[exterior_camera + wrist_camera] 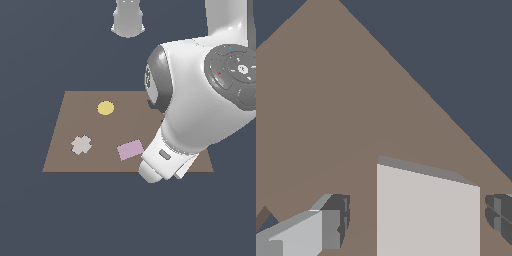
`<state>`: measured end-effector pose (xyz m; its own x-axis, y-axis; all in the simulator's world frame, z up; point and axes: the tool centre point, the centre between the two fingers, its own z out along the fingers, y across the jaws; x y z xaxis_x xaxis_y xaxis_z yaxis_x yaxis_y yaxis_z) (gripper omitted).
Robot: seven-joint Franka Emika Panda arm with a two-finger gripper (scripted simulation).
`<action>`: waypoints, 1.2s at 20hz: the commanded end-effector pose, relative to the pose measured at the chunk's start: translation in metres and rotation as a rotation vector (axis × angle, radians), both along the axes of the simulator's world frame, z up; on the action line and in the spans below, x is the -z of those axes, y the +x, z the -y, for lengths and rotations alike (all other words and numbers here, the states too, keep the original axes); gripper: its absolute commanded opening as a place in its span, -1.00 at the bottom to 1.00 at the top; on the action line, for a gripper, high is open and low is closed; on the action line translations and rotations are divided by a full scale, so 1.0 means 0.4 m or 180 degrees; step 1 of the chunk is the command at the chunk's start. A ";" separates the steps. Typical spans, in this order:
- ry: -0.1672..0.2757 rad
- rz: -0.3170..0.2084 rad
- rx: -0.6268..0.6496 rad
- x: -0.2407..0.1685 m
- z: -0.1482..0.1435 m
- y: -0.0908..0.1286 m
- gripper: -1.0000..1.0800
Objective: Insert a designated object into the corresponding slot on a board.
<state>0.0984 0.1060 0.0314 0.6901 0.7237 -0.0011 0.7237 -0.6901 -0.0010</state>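
Filling the near part of the exterior view, the white arm (200,100) is leaning over the board (90,125) and hiding its right side. In the wrist view the grey block with a slanted end is lying flat on the board, between the spread jaws (418,222), which are touching neither side, so closing looks next.
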 end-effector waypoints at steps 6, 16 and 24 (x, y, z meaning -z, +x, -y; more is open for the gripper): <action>0.0000 0.0005 -0.0003 0.004 -0.001 0.001 -1.00; -0.0001 0.0005 -0.0042 0.003 -0.001 0.002 -1.00; 0.0000 0.0006 -0.0364 0.001 -0.014 0.002 -1.00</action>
